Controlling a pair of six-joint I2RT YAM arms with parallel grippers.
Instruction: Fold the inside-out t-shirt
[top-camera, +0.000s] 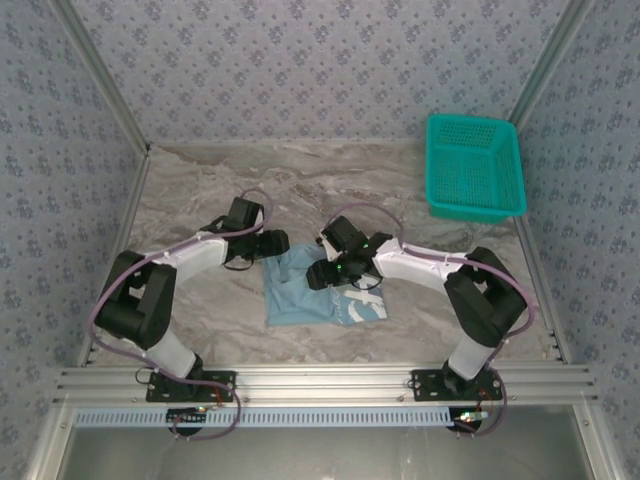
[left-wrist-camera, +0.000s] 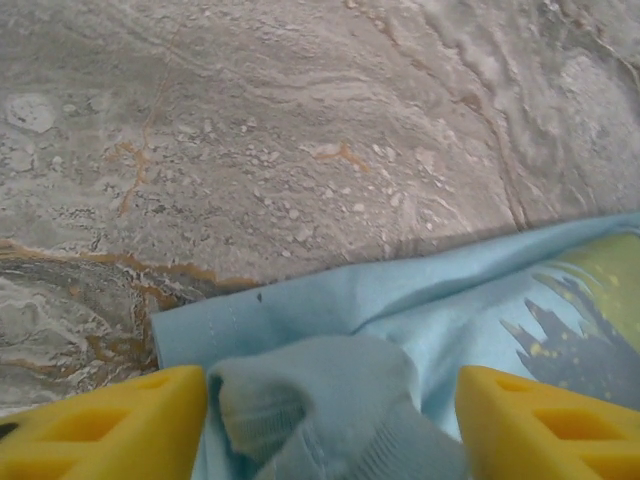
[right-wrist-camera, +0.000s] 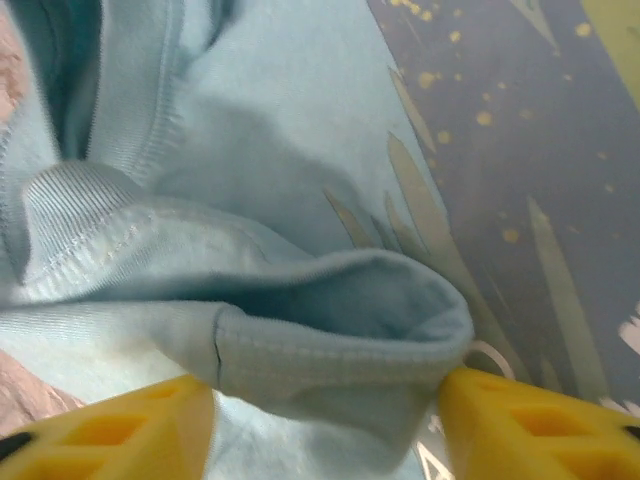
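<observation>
The light-blue t-shirt (top-camera: 300, 297) lies flat and partly folded on the marble table (top-camera: 300, 180), under and between the two grippers. It looks light, limp and quick to slump, so I judge it needs both hands to carry a fold without the panel sagging or twisting. Stitched edges give the surest hold. On the left that is the bunched, ribbed-looking lump of sleeve or hem directly between the left gripper's (left-wrist-camera: 330, 395) yellow fingers (left-wrist-camera: 110, 420). On the right it is the doubled hem roll spanning the gap of the right gripper (right-wrist-camera: 325, 400). A shallow pinch would likely catch only the top layer. The left arm reaches forward and inward, its wrist low over the shirt's far-left corner and bare marble just beyond its tips. Its jaws stand apart with the cloth lump between them, not visibly squeezed. The right arm bends in from the other side, its wrist low over the shirt's upper edge and the dark print ahead of its tips. Its jaws also stand apart, the hem roll lying just beyond their tips and not pressed flat.
</observation>
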